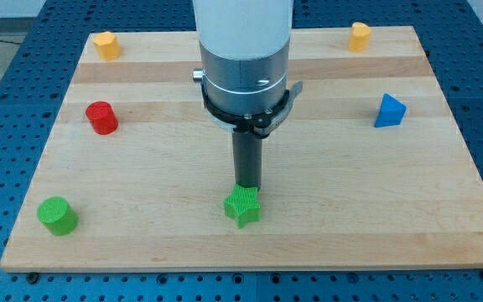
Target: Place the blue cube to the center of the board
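The blue block [390,111], wedge-like, sits near the board's right edge.

pale wooden board [141,168], ribbed green star block [242,206]

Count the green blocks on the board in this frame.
2: a green cylinder at the view's bottom left, and a green star at bottom centre, right below my tip. The arm could hide others behind it.

Our arm [243,50] is cut off by the view's top edge. Our tip [246,185] meets the green star block [242,205] from above; whether they touch, we cannot tell. The arm's body hides the worktop [141,210] middle behind it.
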